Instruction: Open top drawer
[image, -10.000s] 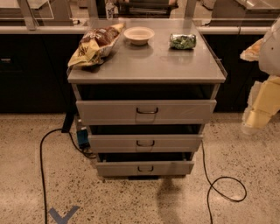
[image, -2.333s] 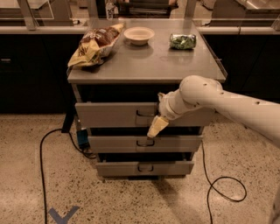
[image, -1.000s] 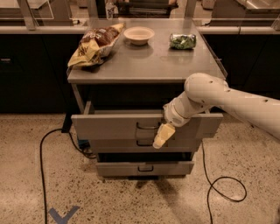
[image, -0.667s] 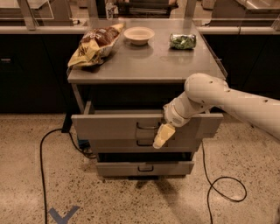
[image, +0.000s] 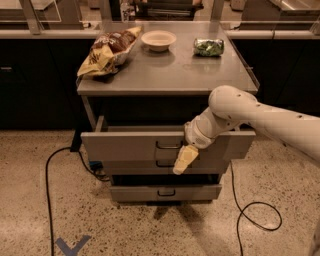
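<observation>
Below the tabletop, the top drawer juts toward the camera, lengthwise left-right, claw before its front, grip unclear.

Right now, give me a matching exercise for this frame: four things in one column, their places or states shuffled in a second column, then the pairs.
Things:
1. top drawer
2. bowl
3. chip bag
4. gripper

Places or states:
A. left side of the cabinet top
B. just right of and below the top drawer's handle, over the drawer front
C. pulled well out
D. back middle of the cabinet top

Pairs: 1-C, 2-D, 3-A, 4-B.
</observation>
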